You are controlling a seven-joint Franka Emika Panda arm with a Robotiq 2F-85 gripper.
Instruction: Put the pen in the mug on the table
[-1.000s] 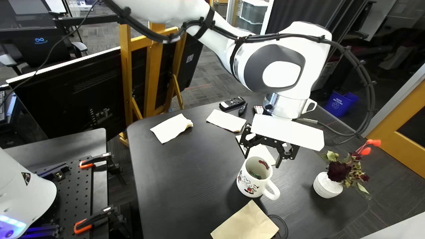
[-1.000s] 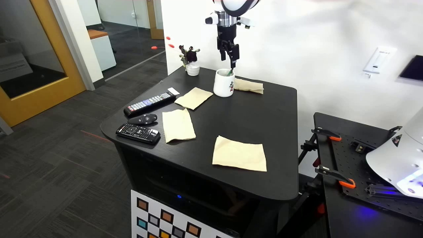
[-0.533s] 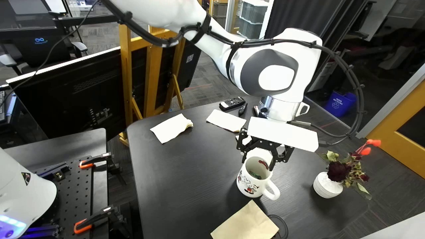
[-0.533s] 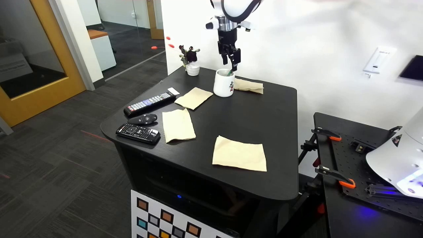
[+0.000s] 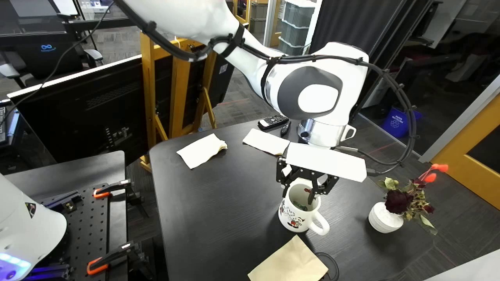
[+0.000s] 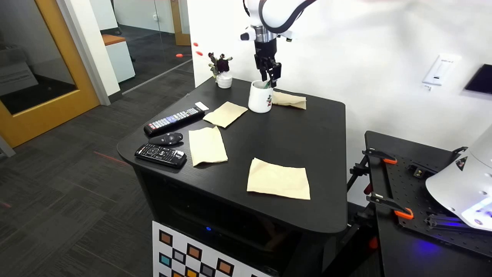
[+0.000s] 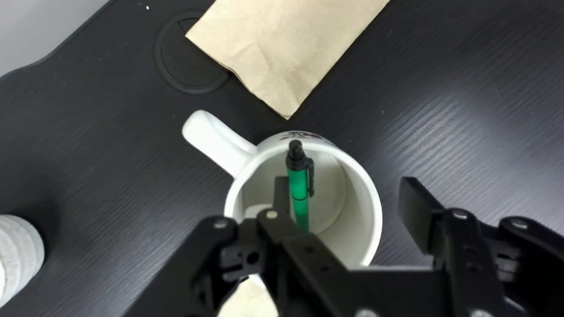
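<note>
In both exterior views your gripper hangs at the rim of the mug on the table. In the wrist view your fingers stand apart; the pen is inside the mug, just right of your left one.

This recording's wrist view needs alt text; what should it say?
A green pen sits inside a white mug, seen from above and partly hidden by the open gripper, which spans the rim. Tan paper lies near the mug on the black table.
</note>
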